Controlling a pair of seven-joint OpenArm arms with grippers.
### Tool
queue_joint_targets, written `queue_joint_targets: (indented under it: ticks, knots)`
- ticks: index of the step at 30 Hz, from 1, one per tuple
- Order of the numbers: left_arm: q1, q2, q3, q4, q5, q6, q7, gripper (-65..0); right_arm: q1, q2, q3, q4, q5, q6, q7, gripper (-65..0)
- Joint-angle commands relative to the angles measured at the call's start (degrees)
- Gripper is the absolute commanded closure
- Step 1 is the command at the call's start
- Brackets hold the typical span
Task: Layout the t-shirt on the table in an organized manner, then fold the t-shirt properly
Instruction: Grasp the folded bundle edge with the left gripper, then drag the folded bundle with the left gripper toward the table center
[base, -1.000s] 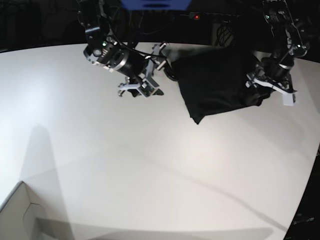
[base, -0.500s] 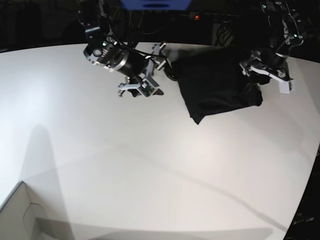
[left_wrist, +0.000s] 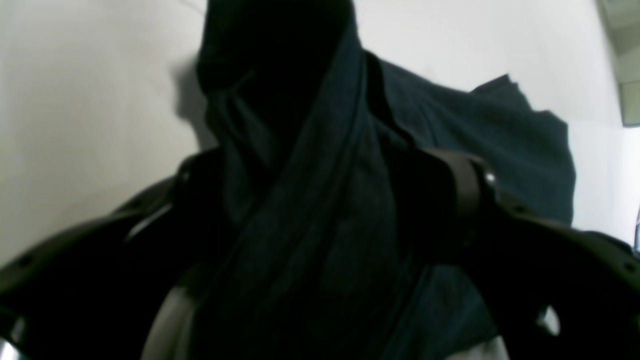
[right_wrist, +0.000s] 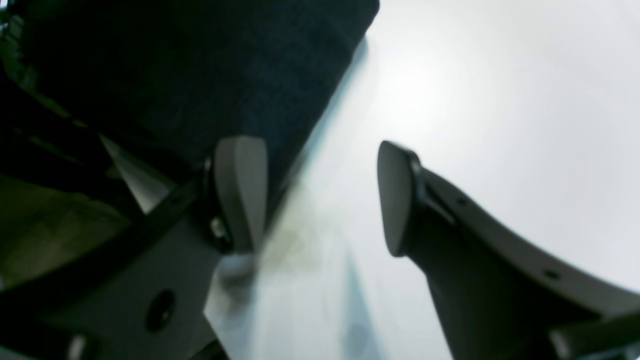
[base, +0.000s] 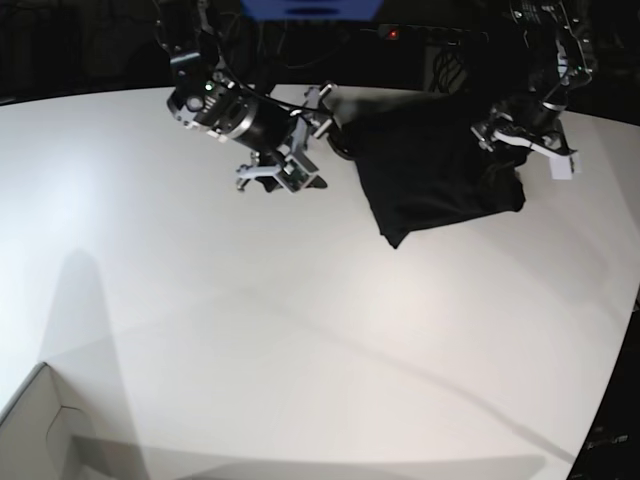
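The black t-shirt (base: 430, 165) lies bunched in a rough rectangle at the far right of the white table (base: 300, 330). My left gripper (base: 525, 148) hovers over the shirt's right edge. In the left wrist view its jaws stand wide apart, open (left_wrist: 330, 180), with a fold of the t-shirt (left_wrist: 310, 225) lying loose between them. My right gripper (base: 285, 175) hangs just left of the shirt, open (right_wrist: 320, 200), with only bare table between its fingers (right_wrist: 240, 195). The shirt's edge (right_wrist: 200, 65) lies just beyond the left finger.
A pale cardboard box corner (base: 35, 430) sits at the near left edge. The table's curved edge (base: 615, 370) runs down the right side. Dark equipment stands behind the far edge.
My left gripper has sunk and moved in over the shirt's right edge, its jaws spreading wider. The shirt has stayed put. The right arm has barely moved.
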Motion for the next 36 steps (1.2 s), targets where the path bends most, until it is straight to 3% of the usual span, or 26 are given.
queue_joint_targets:
  ticks: [1,5,13,19,24,28,30,34,36]
  knots:
    - [0.7,-0.1,0.5,-1.2,2.3,1.7,3.4,-52.2,0.4,-0.3,0.0,1.1,1.1,0.2,1.4,-35.5]
    - [-0.1,-0.5,3.9,-2.1,2.3,1.7,3.4,-50.3,0.4,-0.3,0.0,1.1,1.1,0.2,1.4,-35.5]
    - [-0.4,-0.5,7.1,-3.4,3.0,1.7,3.4,-31.7,0.4,-0.3,0.0,1.3,1.1,0.2,1.4,-35.5]
    - [-4.0,-0.6,10.0,-7.6,10.5,1.7,3.4,-15.8,0.4,1.3,0.2,3.8,1.0,0.2,1.3,-35.5]
    - [-7.2,-0.6,13.7,-9.1,15.0,1.7,3.4,-1.5,0.3,2.5,6.7,4.7,1.3,0.2,1.3,-35.5]
    - [-9.9,-1.1,17.9,-8.6,19.1,1.5,3.4,-0.1,0.2,2.2,13.0,4.7,1.3,0.2,1.3,-35.5]
    - [-11.9,-2.5,21.7,-8.7,21.0,-0.7,2.8,-0.1,0.1,2.2,15.7,4.7,1.3,0.2,1.3,-35.5]
    - [-16.8,-6.7,32.6,-9.0,24.9,-10.1,2.8,-0.1,-0.9,2.2,20.4,4.7,1.3,0.2,1.4,-35.5]
    - [-19.5,-8.2,38.3,-9.0,27.6,-13.0,2.8,-0.1,-1.0,2.2,22.2,4.7,1.3,0.2,1.4,-35.5]
